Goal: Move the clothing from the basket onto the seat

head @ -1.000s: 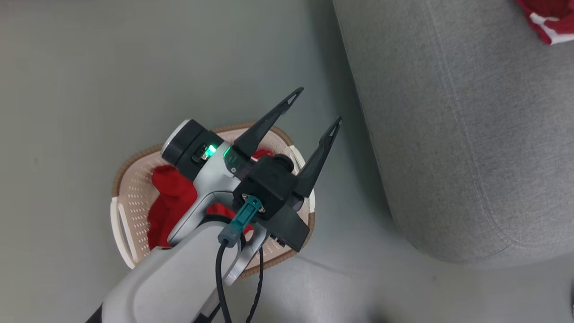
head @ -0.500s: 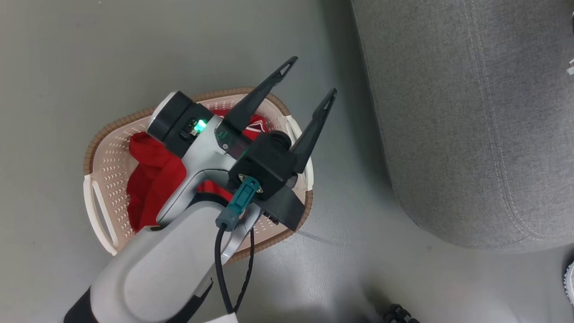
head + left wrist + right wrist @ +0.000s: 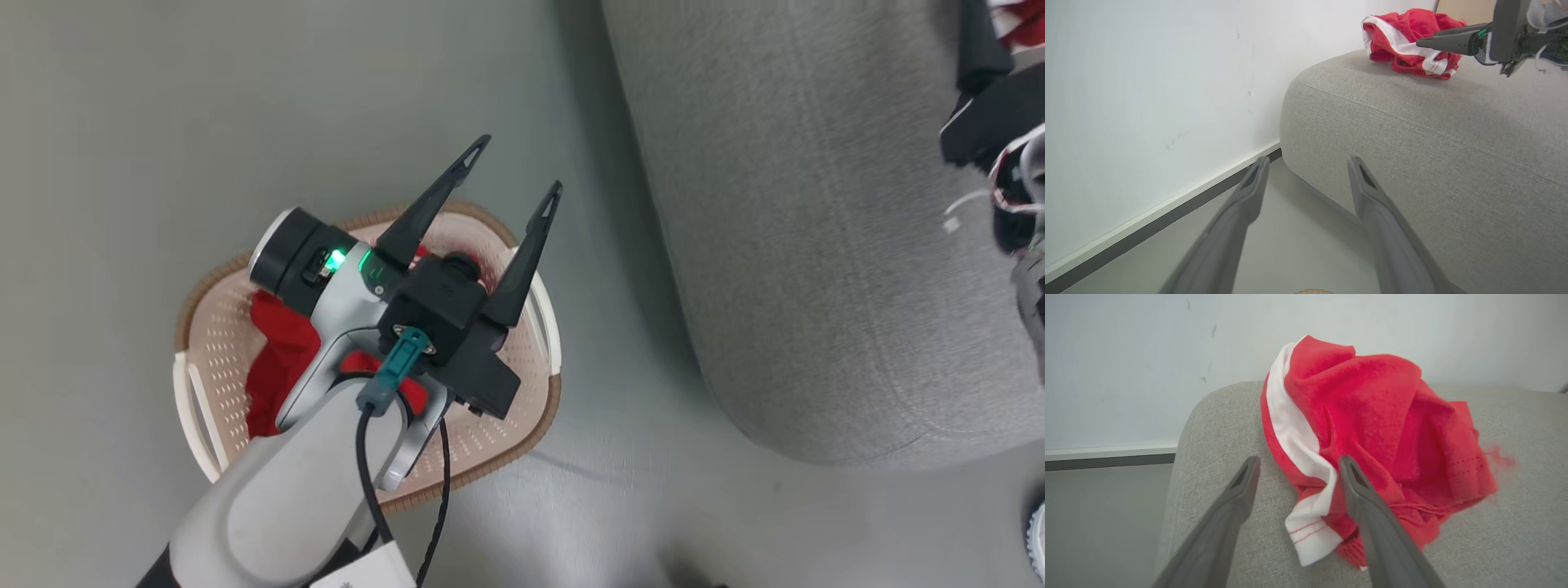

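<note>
Right hand [image 3: 1298, 460] spread wide over seat [image 3: 1515, 547], gripping nothing. Red garment [image 3: 1372, 408] lies loose on cushion near seat's end; one finger overlaps hem in wrist view, contact unclear. Left hand [image 3: 516, 166] wide open, empty, above basket [image 3: 214, 343] on floor, red clothing [image 3: 277, 359] inside. Judgement: drop done, next pick due. Back right hand off along finger line, avoid snagging hem. Lower left hand onto highest fold, pinch deep, lift clear of rim before swinging to seat.
</note>
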`<state>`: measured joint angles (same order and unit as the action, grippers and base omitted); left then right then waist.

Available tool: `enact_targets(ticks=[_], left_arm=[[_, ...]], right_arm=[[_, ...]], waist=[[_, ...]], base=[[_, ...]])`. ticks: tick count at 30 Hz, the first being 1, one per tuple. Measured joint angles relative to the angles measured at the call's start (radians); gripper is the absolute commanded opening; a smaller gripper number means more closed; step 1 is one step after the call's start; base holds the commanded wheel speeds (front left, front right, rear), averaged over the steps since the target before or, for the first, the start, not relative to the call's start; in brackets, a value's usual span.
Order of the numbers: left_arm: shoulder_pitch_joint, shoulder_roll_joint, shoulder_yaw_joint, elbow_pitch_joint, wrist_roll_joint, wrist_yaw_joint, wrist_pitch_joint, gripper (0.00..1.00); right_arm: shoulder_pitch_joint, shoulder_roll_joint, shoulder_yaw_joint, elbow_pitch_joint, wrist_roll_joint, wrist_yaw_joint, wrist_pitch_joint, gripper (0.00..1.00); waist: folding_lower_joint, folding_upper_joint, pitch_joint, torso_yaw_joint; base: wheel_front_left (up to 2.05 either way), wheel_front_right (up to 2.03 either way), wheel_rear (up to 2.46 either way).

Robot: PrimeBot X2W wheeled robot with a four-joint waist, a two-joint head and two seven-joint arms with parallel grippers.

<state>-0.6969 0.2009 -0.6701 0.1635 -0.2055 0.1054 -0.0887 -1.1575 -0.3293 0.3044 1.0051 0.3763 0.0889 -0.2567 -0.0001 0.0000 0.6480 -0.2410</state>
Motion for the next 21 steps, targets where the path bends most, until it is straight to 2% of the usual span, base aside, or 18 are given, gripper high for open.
enact_targets(ticks=[11,21], left_arm=[[0.052,-0.053,0.049,0.103,-0.058,0.008,-0.092,1.00],[0.154,-0.047,0.122,0.191,-0.106,0.010,-0.140,1.00]], right_arm=[[0.165,0.018,-0.006,-0.119,-0.005,0.009,0.000,1.00],[0.388,0.070,-0.033,-0.256,0.009,0.004,0.000,1.00]], waist=[[-0.0001,-0.0001,-0.133,0.023],[-0.0002,-0.0002,-0.251,0.098]], base=[[0.00,0.00,0.00],[0.00,0.00,0.00]])
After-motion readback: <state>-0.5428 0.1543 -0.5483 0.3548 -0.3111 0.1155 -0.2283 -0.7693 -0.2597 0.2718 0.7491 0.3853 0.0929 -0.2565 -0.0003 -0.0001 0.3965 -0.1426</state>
